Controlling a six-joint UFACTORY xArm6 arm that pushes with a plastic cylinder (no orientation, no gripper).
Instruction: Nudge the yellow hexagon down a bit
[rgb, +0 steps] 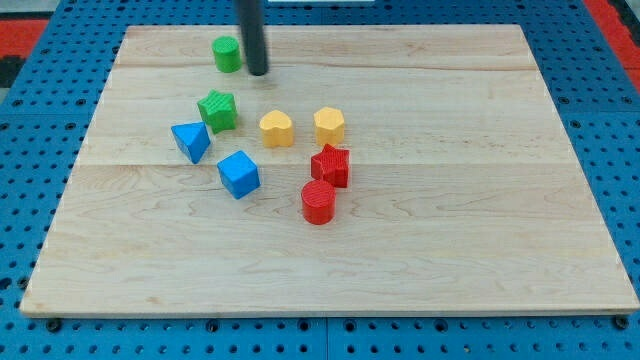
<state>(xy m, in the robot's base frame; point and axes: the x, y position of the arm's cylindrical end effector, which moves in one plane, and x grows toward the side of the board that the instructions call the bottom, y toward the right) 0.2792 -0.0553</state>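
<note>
The yellow hexagon (329, 125) sits near the board's middle, right of a yellow heart-shaped block (276, 129). My tip (258, 72) is at the view's top, just right of a green cylinder (227, 54), well up and left of the hexagon and apart from it. Just below the hexagon stands a red star (331, 165), and below that a red cylinder (319, 202).
A green star (218, 110), a blue triangle block (191, 141) and a blue cube (239, 174) lie left of the yellow blocks. The wooden board (480, 200) rests on a blue perforated table (600, 110).
</note>
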